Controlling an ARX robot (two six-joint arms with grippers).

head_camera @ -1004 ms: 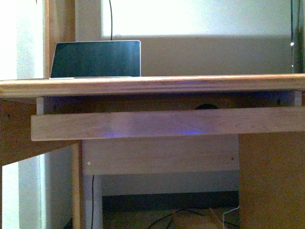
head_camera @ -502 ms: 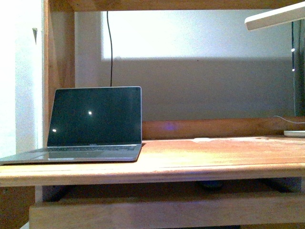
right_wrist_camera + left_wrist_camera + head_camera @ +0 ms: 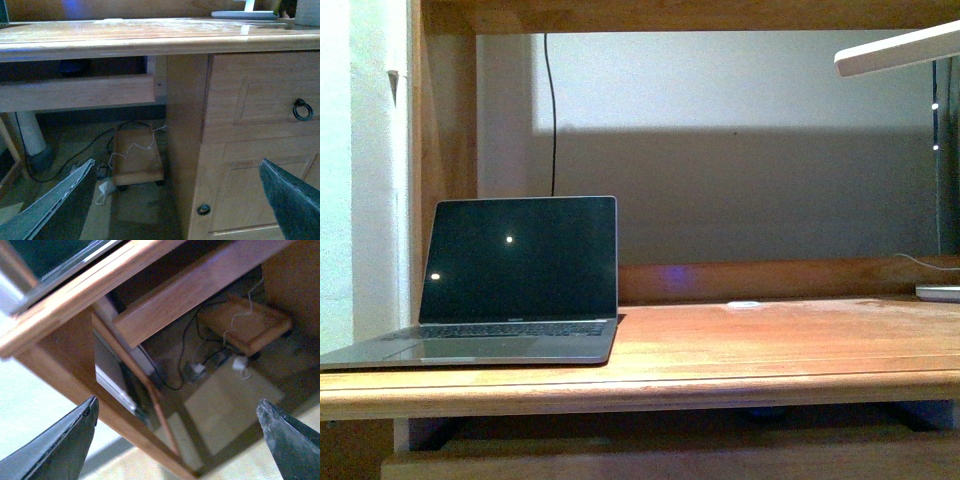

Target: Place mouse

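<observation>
A small dark domed shape (image 3: 75, 66), which looks like the mouse, sits in shadow on the pull-out tray (image 3: 75, 92) under the desktop. In the front view only a faint dark patch (image 3: 767, 410) shows there below the desk edge. My right gripper (image 3: 176, 162) is open and empty, in front of the desk, at about the height of the tray. My left gripper (image 3: 176, 403) is open and empty, below the desk's left end, over the floor. Neither gripper shows in the front view.
An open laptop (image 3: 515, 270) stands at the desktop's left. A small flat white object (image 3: 744, 304) lies mid-desk. A lamp arm (image 3: 900, 48) and its flat base (image 3: 940, 292) are at the right. Drawers with a ring pull (image 3: 302, 109), a wheeled wooden stand (image 3: 137, 160) and cables are below.
The front view has risen from the level of the pull-out tray to the desktop. The laptop and desk surface now show in full, and the dark dome on the tray has dropped almost out of sight.
</observation>
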